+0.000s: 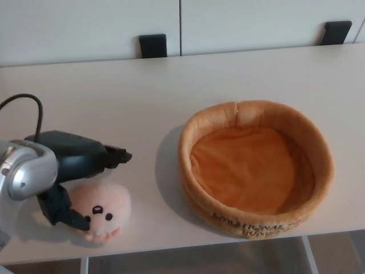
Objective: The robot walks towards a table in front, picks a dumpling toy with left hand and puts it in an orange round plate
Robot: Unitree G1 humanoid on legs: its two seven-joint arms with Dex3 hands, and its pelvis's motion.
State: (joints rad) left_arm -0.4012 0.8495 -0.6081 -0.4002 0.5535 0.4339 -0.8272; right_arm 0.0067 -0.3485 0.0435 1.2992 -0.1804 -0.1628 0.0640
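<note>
Two things matter for us at this step: seating the grasp and not dragging the toy. Our left hand [71, 177] sits low over the plush dumpling toy [98, 211], which lies on the table [171, 91] near its front edge, well to the left of the orange round plush plate [255, 166]. The fingers [111, 155] reach over the far side of the toy and the thumb [68, 217] presses against its near-left flank, spread around it but, as far as we can judge, not yet squeezed tight. We should close until the soft body visibly dents, since plush slips from a light pinch. Then we lift straight up before swinging right, clearing the plate's raised rim, and release above its middle. Our right hand does not show.
</note>
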